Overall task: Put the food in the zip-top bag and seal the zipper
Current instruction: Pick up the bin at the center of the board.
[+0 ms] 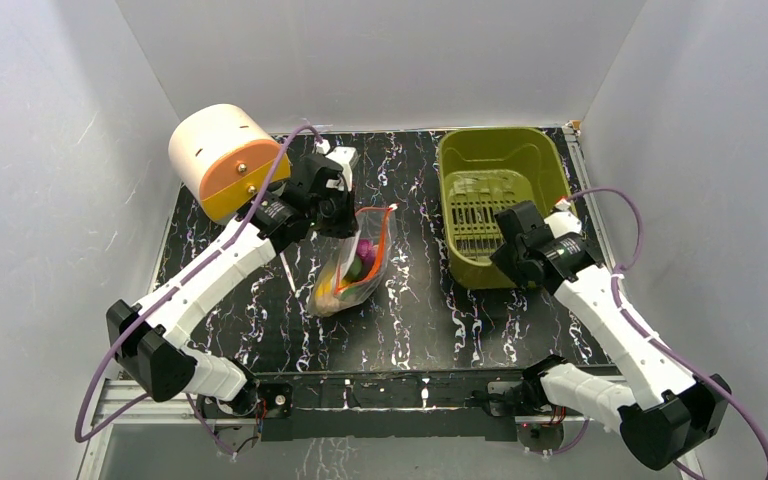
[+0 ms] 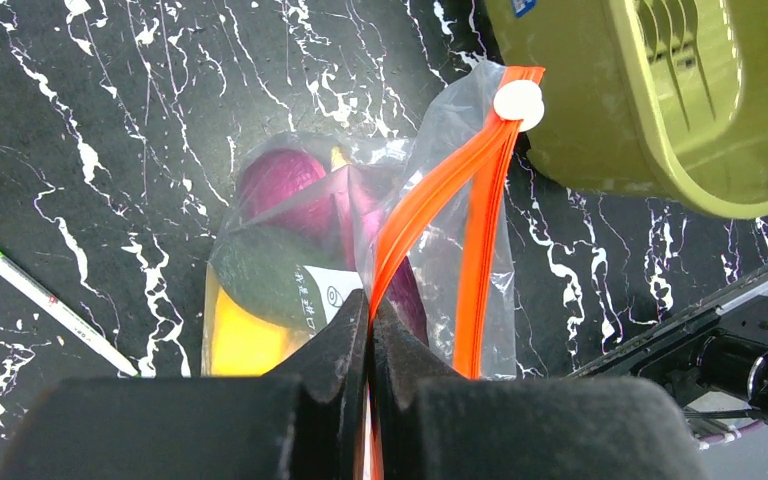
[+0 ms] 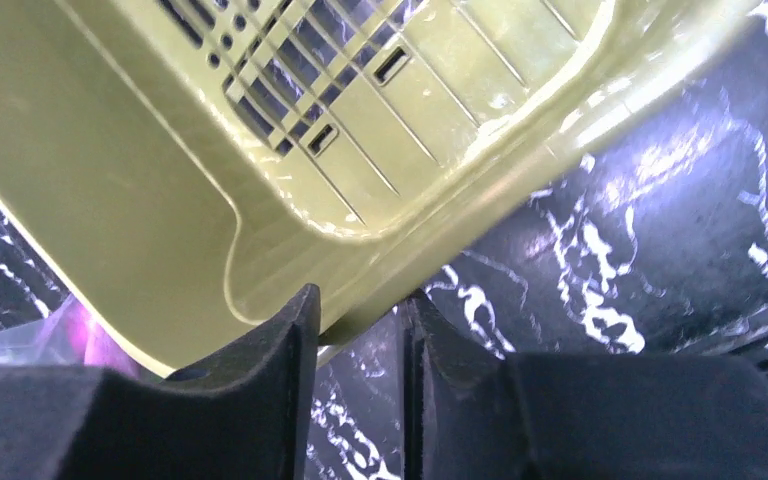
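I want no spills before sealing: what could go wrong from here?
1. The left claw pinches only one end of the zipper, whose strips gape apart. Tilting the zip-top bag could let the food slide out.
2. The right claw is closing at the basket rim, away from the bag. Closing there might grab or drag the basket.

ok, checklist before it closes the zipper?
1. Food inside bag: ok, purple, green and yellow pieces show through the plastic.
2. Every piece in: cannot tell.
3. Left tool shut on zipper: ok.
4. Zipper closed: not ok, its two strips gape.
5. White slider at far end: ok.
6. Right tool at bag: not ok, closing by the basket rim.
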`<move>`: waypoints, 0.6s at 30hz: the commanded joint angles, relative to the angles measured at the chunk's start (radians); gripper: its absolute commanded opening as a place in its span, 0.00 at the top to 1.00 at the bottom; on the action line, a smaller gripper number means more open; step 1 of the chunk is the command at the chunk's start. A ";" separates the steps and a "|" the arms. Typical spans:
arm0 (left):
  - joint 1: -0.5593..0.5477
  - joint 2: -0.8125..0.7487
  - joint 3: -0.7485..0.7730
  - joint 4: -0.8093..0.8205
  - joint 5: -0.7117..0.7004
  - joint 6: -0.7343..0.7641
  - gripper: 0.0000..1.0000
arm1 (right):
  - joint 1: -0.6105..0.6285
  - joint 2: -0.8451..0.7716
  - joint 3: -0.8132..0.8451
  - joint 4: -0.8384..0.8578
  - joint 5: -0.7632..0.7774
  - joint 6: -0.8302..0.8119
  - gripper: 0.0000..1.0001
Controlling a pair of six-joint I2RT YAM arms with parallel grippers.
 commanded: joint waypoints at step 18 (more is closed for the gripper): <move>-0.002 0.050 0.066 -0.003 -0.007 0.037 1.00 | -0.138 0.131 0.001 0.346 -0.042 -0.613 0.73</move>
